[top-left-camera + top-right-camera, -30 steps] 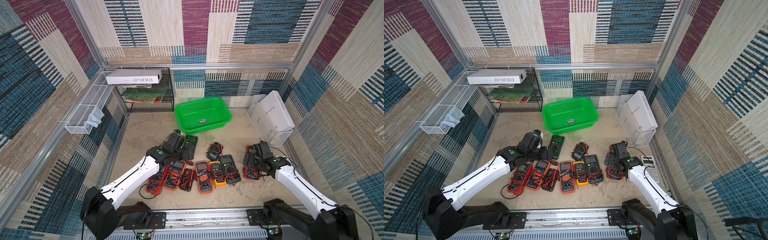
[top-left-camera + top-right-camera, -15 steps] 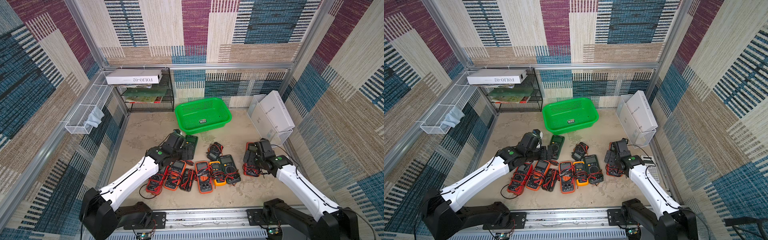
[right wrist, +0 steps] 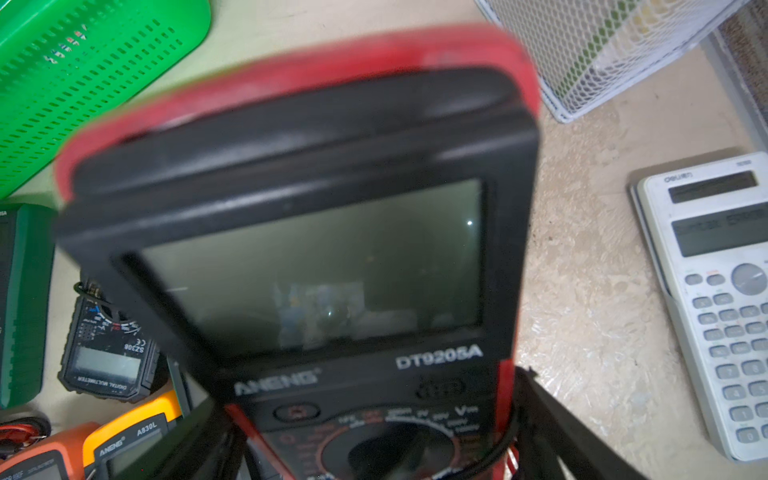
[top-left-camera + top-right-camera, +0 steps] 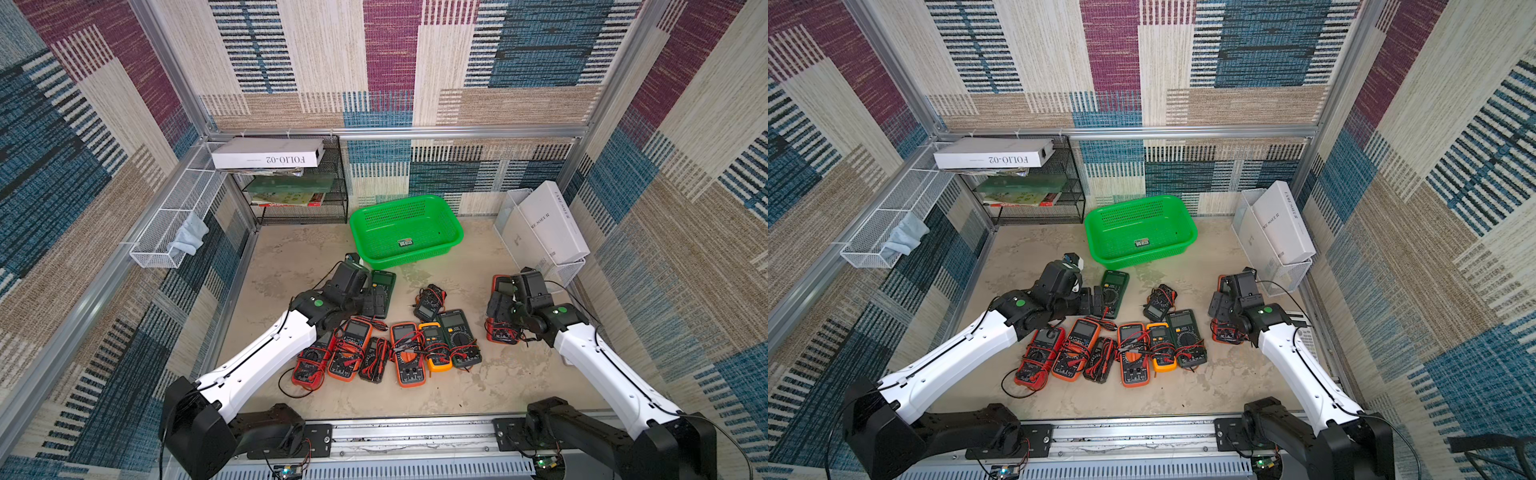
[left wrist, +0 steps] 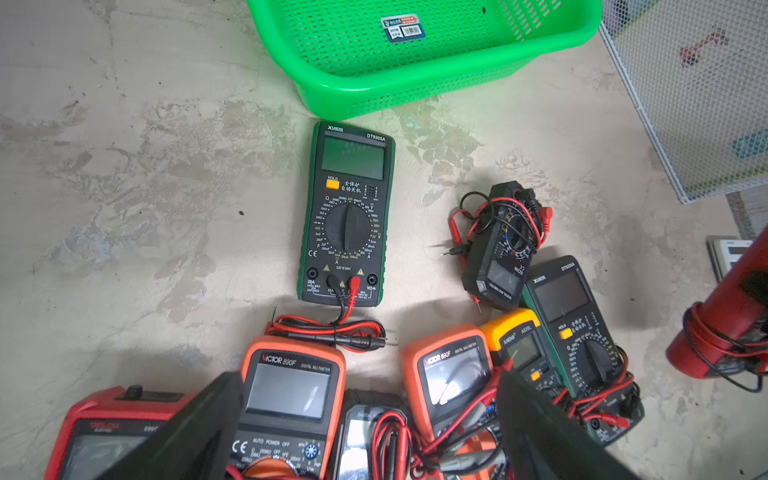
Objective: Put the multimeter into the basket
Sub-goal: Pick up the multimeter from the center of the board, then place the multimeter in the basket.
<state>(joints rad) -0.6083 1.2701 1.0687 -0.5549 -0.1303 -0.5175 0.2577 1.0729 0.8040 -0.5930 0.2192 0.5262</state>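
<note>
Gripping a red multimeter [image 3: 311, 249] by its lower body, the right pincer [image 3: 378, 444] has its jaws spread wide around the case, one finger on each side. The meter, marked ANENG DT9205A, is tilted with its screen end raised and leads wrapped round it; whether its lower end is clear of the worktop [image 4: 291, 266] I cannot tell. It is at the right side, near a white mesh bin [image 3: 602, 54] and a white calculator [image 3: 715, 291], well apart from the green basket [image 4: 386, 241], which stands at the back of the worktop with a small label on its floor. The left pincer [image 5: 370, 432] is wide open and holds nothing, hovering over a row of meters [image 5: 291, 395], with a dark green multimeter [image 5: 347, 216] lying flat just ahead, near the basket's front wall
</note>
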